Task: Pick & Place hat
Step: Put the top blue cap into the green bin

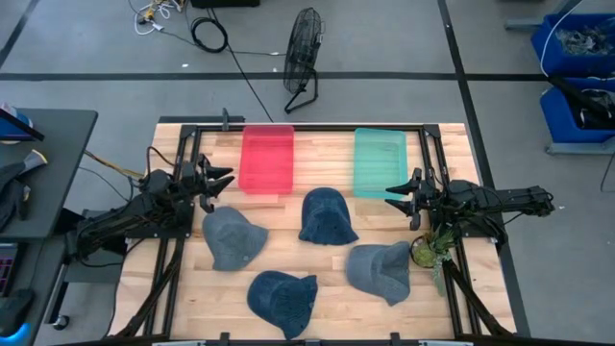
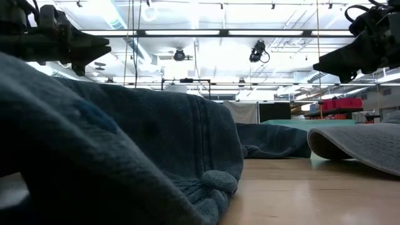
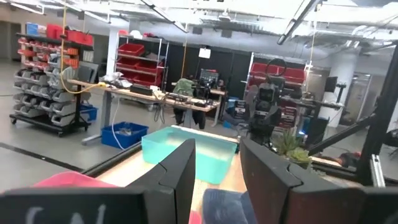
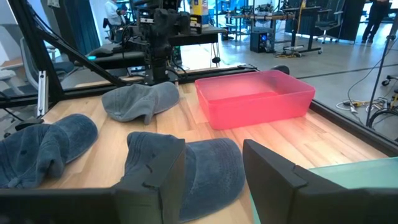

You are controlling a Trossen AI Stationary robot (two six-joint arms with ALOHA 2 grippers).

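Observation:
Several blue-grey hats lie on the wooden table: one at the left [image 1: 233, 237], a darker one in the middle [image 1: 326, 216], one at the right [image 1: 381, 270] and a dark one at the near edge [image 1: 282, 301]. My left gripper [image 1: 223, 182] is open and empty, above the table between the left hat and the red bin [image 1: 266, 159]. My right gripper [image 1: 394, 193] is open and empty, near the teal bin [image 1: 380, 162], right of the middle hat. Each hat rests with its brim and crown on the tabletop.
The red bin and the teal bin stand side by side at the table's far edge. A small green plant [image 1: 428, 250] stands by the right arm's base. A black fan [image 1: 304, 58] stands on the floor beyond the table. Bare wood shows between the hats.

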